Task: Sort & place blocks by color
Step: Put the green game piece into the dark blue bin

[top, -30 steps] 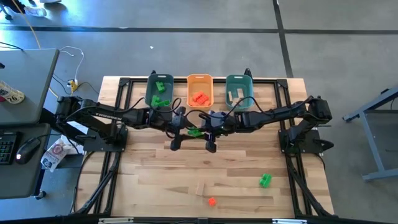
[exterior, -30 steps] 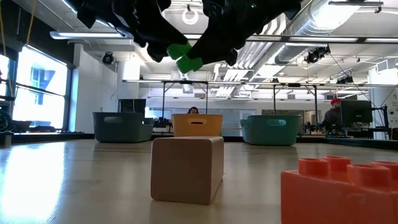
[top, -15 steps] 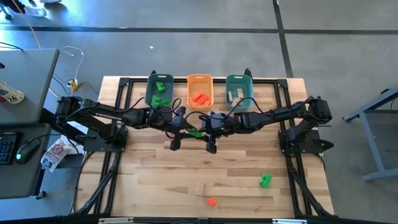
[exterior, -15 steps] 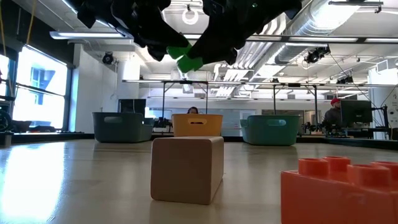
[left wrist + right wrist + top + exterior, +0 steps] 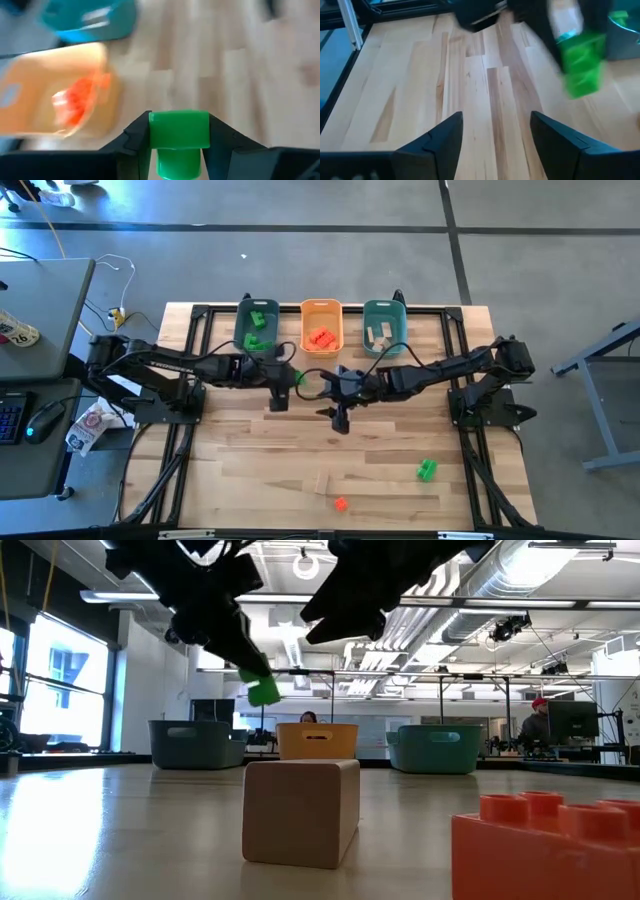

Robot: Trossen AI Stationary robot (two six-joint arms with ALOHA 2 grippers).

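A bright green block (image 5: 179, 131) hangs in the air above the middle of the table, with my left gripper (image 5: 284, 380) shut on it. The low view shows that green block (image 5: 263, 690) well above the tabletop. My right gripper (image 5: 495, 131) stands open just to the block's right, with nothing between its fingers, and sees the block (image 5: 582, 65) ahead of it. On the near part of the table lie three loose blocks on their flat sides: a green block (image 5: 427, 470), a tan block (image 5: 321, 483) and a red-orange block (image 5: 341, 503). My left gripper pinches the green block between its two fingers, one on each of two opposite sides (image 5: 154, 134). The fingers come from the table's left, slanting down. The block is lifted clear and sticks out beyond the fingertips (image 5: 247, 668).
Three bins stand in a row at the far edge: a teal bin (image 5: 257, 330) with green blocks, an orange bin (image 5: 321, 327) with red-orange blocks, and a teal bin (image 5: 384, 328) with tan blocks. Black frame rails (image 5: 190, 370) run along both sides of the table.
The green block has passed from my right gripper to my left. My left gripper has taken hold of it and carried it a little toward the table's left and far edge. My right gripper has opened and let go.
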